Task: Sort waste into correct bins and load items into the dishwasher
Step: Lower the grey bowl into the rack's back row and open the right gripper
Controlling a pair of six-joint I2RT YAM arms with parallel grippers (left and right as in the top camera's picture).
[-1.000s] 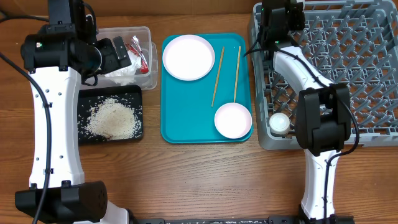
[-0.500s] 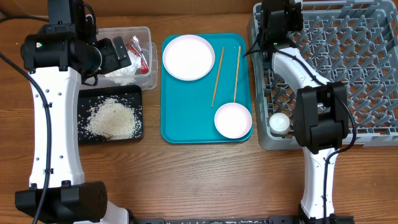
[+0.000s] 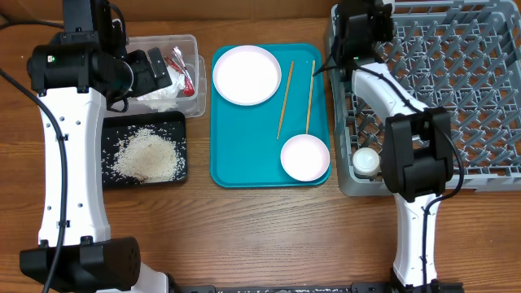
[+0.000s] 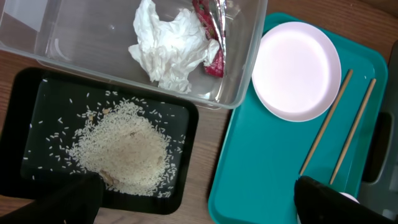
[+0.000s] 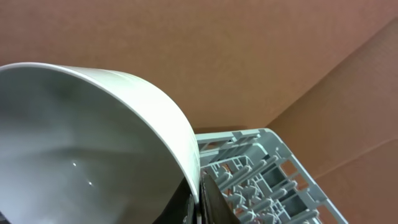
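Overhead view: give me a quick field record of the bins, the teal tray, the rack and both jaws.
clear tub: tissue, red-and-white wrapper
black tray: rice
teal tray: plate, bowl, two chopsticks
dish rack: small cup in its near-left corner
left jaws: open, empty
right jaws: shut on a second bowl, over the rack's far-left corner

tissue, wrapper: tub; rice: black tray; cup: rack; bowl: held
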